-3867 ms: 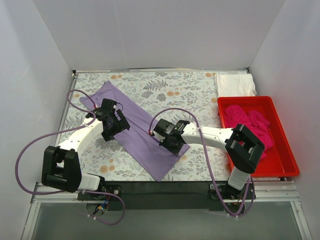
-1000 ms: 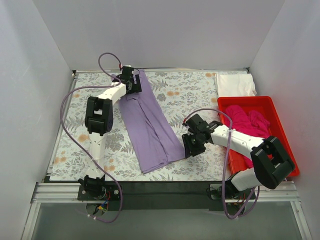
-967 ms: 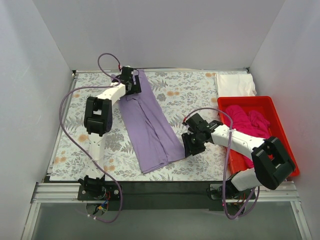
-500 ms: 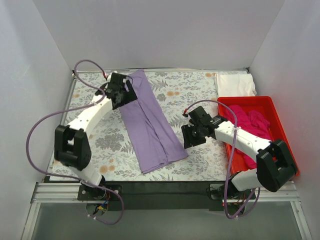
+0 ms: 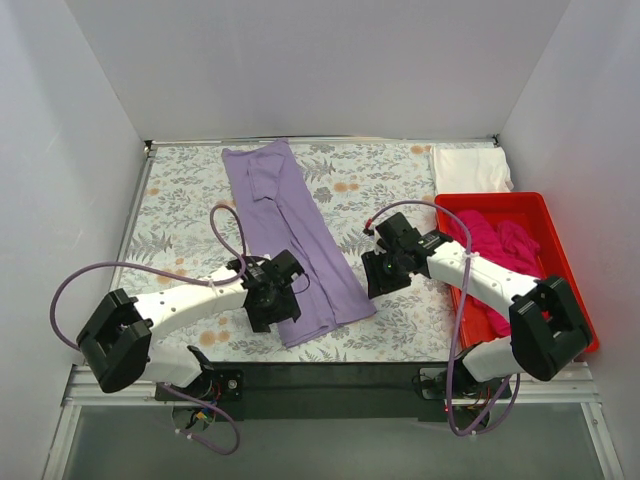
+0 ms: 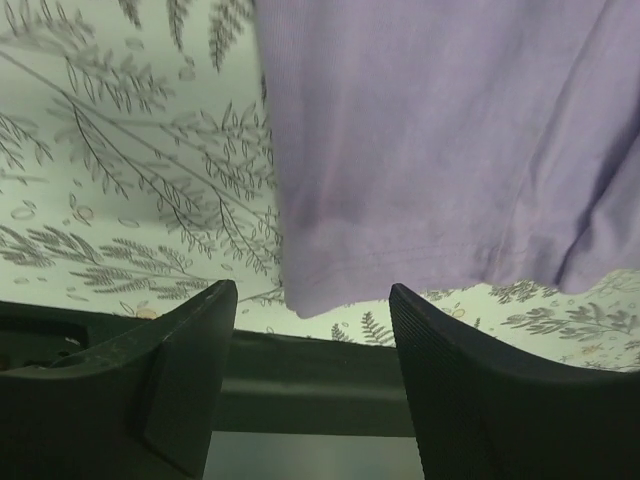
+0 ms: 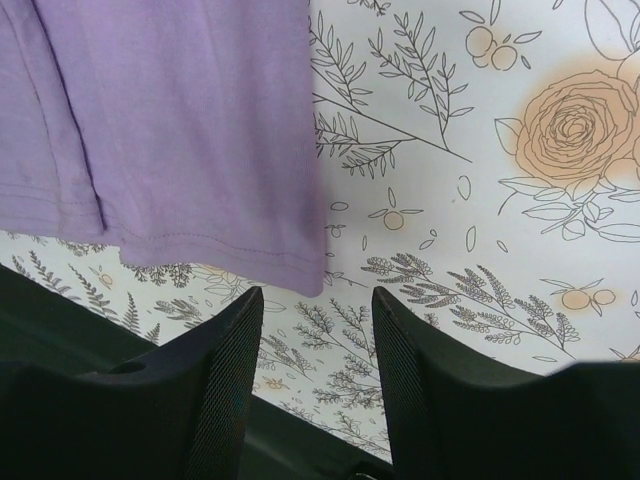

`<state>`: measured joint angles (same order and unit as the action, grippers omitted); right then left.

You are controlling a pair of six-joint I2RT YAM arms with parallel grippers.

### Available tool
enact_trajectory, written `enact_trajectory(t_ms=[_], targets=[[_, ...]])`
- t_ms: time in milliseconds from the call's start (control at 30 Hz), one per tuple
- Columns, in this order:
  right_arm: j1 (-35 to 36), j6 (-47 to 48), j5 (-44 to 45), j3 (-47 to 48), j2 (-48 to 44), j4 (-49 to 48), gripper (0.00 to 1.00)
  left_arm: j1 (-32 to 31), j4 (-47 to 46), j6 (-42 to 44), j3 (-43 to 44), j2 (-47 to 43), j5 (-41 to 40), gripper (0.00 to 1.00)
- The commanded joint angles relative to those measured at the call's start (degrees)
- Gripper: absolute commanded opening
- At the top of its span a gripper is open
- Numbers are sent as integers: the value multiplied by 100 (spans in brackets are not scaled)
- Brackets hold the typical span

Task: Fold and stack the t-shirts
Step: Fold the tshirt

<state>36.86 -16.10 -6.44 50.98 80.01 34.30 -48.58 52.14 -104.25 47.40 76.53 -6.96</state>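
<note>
The lavender t-shirt lies folded into a long strip, running from the table's back edge to the front. My left gripper is open and empty above the strip's near left corner. My right gripper is open and empty just right of the strip's near right corner. The magenta t-shirt lies crumpled in the red bin. The white t-shirt lies folded at the back right corner.
The floral tablecloth covers the table. The black front edge of the table runs just below the shirt's hem and shows in the left wrist view. Purple cables loop from both arms.
My left arm has swung from the shirt's far end at the back left down to its near left corner. My right gripper has shifted slightly back, staying beside the near right corner.
</note>
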Motion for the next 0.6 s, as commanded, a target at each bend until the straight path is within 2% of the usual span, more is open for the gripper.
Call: enact_trajectory(t_ms=[0, 167, 467, 567], targets=[[-12, 115, -86, -44, 59, -152, 46, -345, 191, -1009, -152, -43, 54, 58], [-21, 116, -252, -220, 173, -257, 43, -670, 68, -1247, -292, 292, 2, 55], [-12, 72, -586, -484, 410, -495, 41, -741, -275, -1168, -292, 802, -68, 51], [-4, 45, -631, -519, 428, -591, 41, -750, -388, -1159, -371, 784, -42, 46]])
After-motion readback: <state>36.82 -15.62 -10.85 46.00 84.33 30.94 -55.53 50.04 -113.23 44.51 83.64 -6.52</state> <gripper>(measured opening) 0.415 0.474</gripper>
